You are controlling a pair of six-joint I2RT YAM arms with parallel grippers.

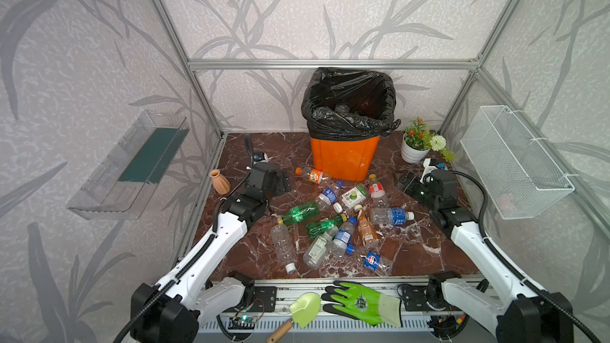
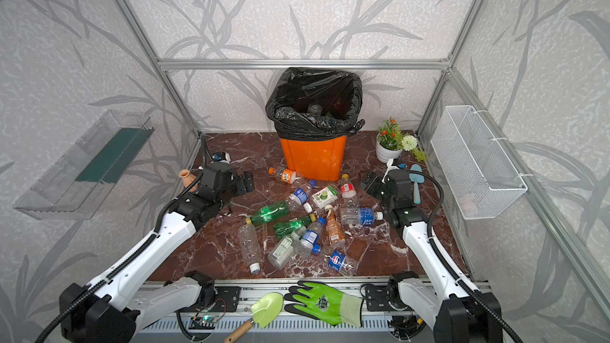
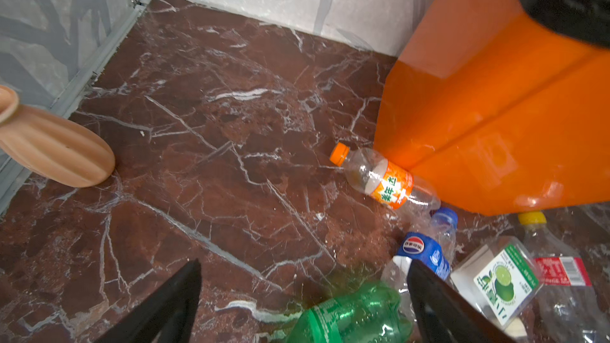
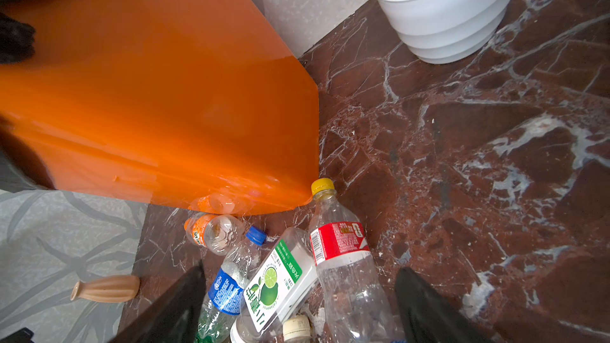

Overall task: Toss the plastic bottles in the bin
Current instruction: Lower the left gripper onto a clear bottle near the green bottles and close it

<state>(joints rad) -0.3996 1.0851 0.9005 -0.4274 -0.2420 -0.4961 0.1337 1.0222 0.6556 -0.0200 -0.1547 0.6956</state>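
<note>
The bin (image 1: 345, 160), orange with a black bag folded over its rim, stands against the back wall. The plastic bottles (image 1: 302, 211) lie scattered on the marble floor (image 1: 429, 249) in front of the bin, clear, green and amber, most of them overlapping in one heap. An orange-labelled bottle (image 3: 391, 189) lies on its side just beside the foot of the bin's front wall. A red-labelled bottle (image 4: 340, 242) points its yellow cap at the bin's front right corner. Inside the bin's bag a clear bottle (image 1: 343, 108) shows dimly.

The left gripper (image 1: 280, 183) hangs left of the bin's front, its fingers (image 3: 185, 292) spread wide with nothing between them. The right gripper (image 1: 406, 182) hangs right of the bin's front, its fingers (image 4: 425, 298) likewise apart and empty, above the red-labelled bottle.
</note>
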